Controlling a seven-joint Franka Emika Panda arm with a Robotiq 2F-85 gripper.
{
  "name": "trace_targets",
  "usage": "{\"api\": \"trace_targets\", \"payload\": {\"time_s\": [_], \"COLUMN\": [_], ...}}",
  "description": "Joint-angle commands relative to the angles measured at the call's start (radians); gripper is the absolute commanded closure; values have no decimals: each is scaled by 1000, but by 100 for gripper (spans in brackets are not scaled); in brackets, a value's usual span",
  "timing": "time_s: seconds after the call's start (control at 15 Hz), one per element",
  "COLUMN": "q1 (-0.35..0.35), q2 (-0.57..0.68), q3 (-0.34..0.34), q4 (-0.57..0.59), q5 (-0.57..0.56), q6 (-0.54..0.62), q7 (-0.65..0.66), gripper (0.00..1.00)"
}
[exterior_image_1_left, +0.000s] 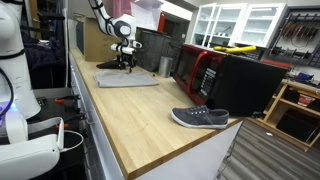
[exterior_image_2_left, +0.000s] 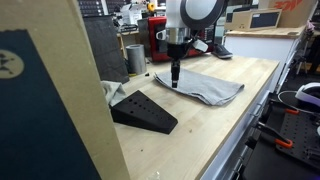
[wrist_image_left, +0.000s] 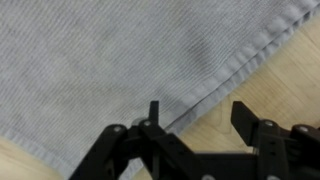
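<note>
1. One grey cloth (exterior_image_2_left: 205, 87) lies flat on the wooden surface (exterior_image_2_left: 215, 130), and the hand (exterior_image_2_left: 174, 78) is right down at its near edge, fingers spread apart, gripping nothing
2. Wrist view, left to right: ribbed weave, the stitched hem (wrist_image_left: 215, 85), then bare wood. One finger (wrist_image_left: 154, 112) is over the cloth, the other just past the hem
3. My read: light, soft and floppy. It should sag and fold when lifted, so the hem or a corner is the place to pinch
4. Count, left to right in an exterior view: one cloth, one metal cup (exterior_image_1_left: 165, 65), one microwave (exterior_image_1_left: 205, 72), one shoe (exterior_image_1_left: 200, 118); elsewhere one black wedge (exterior_image_2_left: 143, 111)
</note>
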Motion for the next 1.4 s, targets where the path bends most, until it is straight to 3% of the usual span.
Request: {"api": "trace_targets", "payload": {"time_s": [0.0,0.73,1.07,1.33], "q1": [25,43,67,63], "q2": [-50,-10,22,53], "q3": [-13,-50,-126,-154], "q4": [-15,29,54,106], "q5": [-7,22,-56,-42], "q6": [-3,133,229,202], "q7": [65,385,552,586], "gripper": [0,0,0,0]}}
